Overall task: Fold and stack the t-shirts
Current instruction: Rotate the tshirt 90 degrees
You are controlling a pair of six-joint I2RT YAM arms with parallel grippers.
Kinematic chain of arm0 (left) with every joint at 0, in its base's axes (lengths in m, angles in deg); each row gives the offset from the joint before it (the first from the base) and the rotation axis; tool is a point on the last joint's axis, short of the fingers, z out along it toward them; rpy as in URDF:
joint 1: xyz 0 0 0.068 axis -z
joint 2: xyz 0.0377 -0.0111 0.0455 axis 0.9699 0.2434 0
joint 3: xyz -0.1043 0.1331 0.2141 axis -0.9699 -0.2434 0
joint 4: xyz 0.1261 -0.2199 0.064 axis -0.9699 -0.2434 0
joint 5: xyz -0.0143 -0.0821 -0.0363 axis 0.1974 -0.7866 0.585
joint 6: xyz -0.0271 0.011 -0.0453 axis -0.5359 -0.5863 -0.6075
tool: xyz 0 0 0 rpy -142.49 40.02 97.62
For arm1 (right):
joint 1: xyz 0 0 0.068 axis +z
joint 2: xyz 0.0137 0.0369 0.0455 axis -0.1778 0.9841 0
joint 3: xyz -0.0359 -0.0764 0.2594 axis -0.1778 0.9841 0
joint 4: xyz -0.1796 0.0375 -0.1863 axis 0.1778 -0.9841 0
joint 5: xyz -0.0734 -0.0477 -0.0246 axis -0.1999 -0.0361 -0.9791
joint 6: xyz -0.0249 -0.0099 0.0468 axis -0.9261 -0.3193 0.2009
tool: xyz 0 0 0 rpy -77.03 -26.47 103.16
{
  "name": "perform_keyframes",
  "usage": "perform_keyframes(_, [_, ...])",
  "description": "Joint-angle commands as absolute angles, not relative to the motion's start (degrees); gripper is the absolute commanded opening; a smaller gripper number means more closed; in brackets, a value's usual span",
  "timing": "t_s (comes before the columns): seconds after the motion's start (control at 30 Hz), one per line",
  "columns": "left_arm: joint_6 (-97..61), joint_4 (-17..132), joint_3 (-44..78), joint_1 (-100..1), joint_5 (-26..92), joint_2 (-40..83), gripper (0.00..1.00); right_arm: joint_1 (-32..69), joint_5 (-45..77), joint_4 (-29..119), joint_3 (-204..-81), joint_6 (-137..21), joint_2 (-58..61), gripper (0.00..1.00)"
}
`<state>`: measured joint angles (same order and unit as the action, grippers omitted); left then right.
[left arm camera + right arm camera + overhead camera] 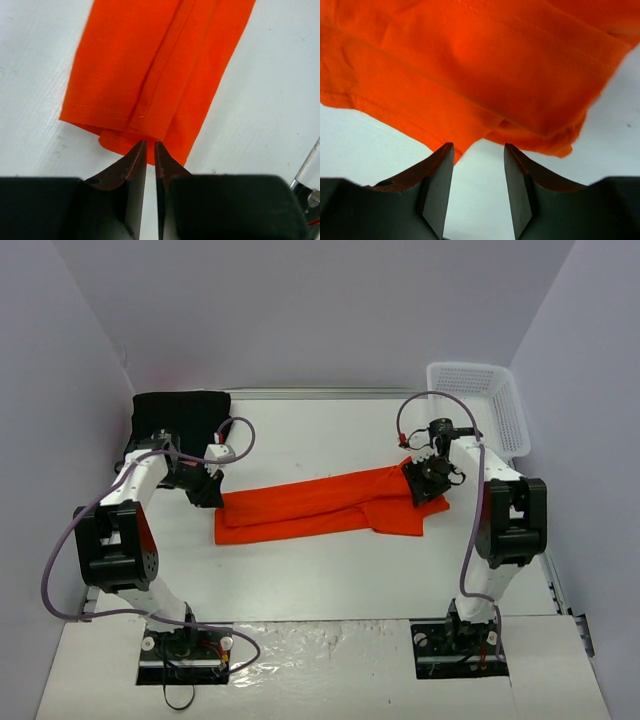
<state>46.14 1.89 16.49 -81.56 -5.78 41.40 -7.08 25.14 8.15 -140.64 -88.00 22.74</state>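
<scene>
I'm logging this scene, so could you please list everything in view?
orange shirt: one, bright orange, long folded strip mid-table
black shirt: one, black, folded, far left corner
basket: one, white mesh, far right corner
table: one, white, beneath everything
cables: two, purple, along the arms
arms: two, white and black, near edge
left end effector: one, black, shut, at orange shirt's left end
right end effector: one, black, open, at its right end

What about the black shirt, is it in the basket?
No, the black shirt lies at the far left corner; the white basket stands at far right.
</scene>
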Motion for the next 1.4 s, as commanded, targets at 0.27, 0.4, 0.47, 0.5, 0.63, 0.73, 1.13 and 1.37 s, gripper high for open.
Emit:
perform_keyframes(0.27, [42.1,5.8,15.2,-82.1,-5.4,37.6,0.13,-4.7,25.0,6.3,-153.6,-86.7,40.8,0.32])
perform_keyframes(0.4, [41.4,6.8,13.6,-82.1,-3.6,35.4,0.13,-4.4,24.3,6.0,-162.4,-85.5,48.2,0.28])
perform_keyframes(0.47, [40.9,6.9,13.3,-82.1,-2.7,34.3,0.12,-4.2,24.2,5.6,-167.8,-85.1,51.7,0.28])
perform_keyframes(0.5, [40.7,6.9,13.2,-82.2,-2.5,34.1,0.11,-4.1,24.2,5.4,-169.8,-84.9,53.0,0.28])
perform_keyframes(0.63, [38.9,7.7,11.7,-82.7,-1.5,31.8,0.11,-3.1,25.3,2.5,-182.1,-84.6,60.7,0.28])
perform_keyframes(0.73, [37.1,7.4,11.1,-83.2,-1.0,29.8,0.10,-1.6,25.0,-1.2,-195.4,-84.8,68.3,0.31])
perform_keyframes(1.13, [31.6,6.8,7.7,-83.6,5.9,16.3,0.08,8.9,19.5,6.9,-214.1,-89.0,79.6,0.61])
perform_keyframes(1.37, [28.9,8.1,6.4,-83.6,8.4,11.6,0.09,12.1,6.3,14.4,-211.3,-88.0,75.2,0.63])
